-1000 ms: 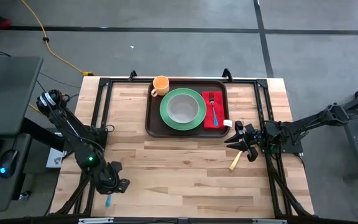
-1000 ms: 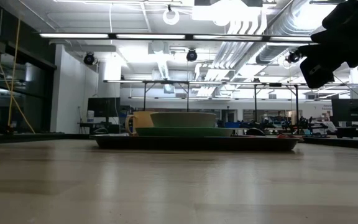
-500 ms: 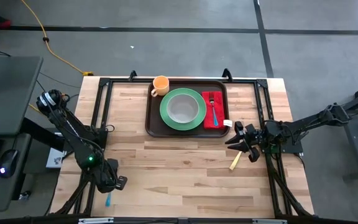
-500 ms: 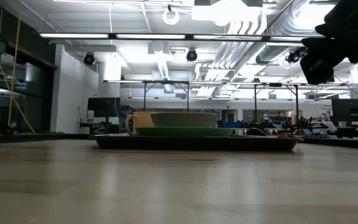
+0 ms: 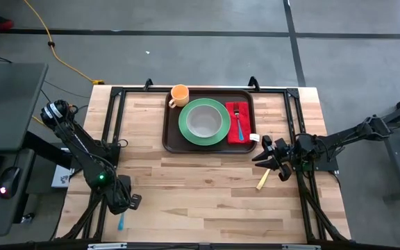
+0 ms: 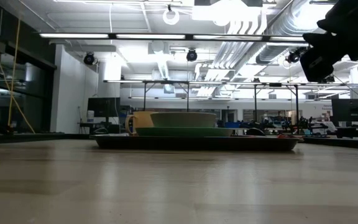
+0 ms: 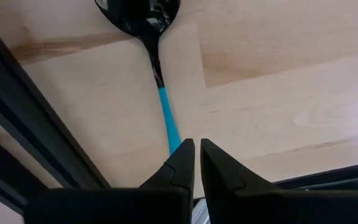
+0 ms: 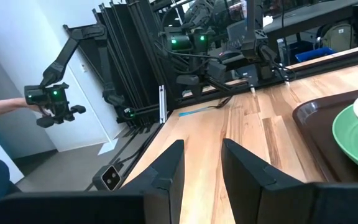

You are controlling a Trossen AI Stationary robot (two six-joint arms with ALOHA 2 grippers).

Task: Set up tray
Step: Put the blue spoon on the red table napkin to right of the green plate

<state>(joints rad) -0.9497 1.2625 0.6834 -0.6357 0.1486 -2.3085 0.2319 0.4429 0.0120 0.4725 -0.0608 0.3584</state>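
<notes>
Tray (image 5: 172, 132) sits at the table's far edge, mostly laid — plate, bowl, cup, napkin, fork. Left gripper (image 7: 196, 163) hovers fingers nearly closed over the blue-handled spoon (image 7: 156, 59) — I'd say pickup is next. Right gripper (image 8: 202, 163) waits beside the tray, fingers parted, empty.

no text, label, brand, number or sign can be read in any view; nothing legible stands on the tray (image 5: 171, 135), and the screens and fittings in the room behind are too small to make out.
</notes>
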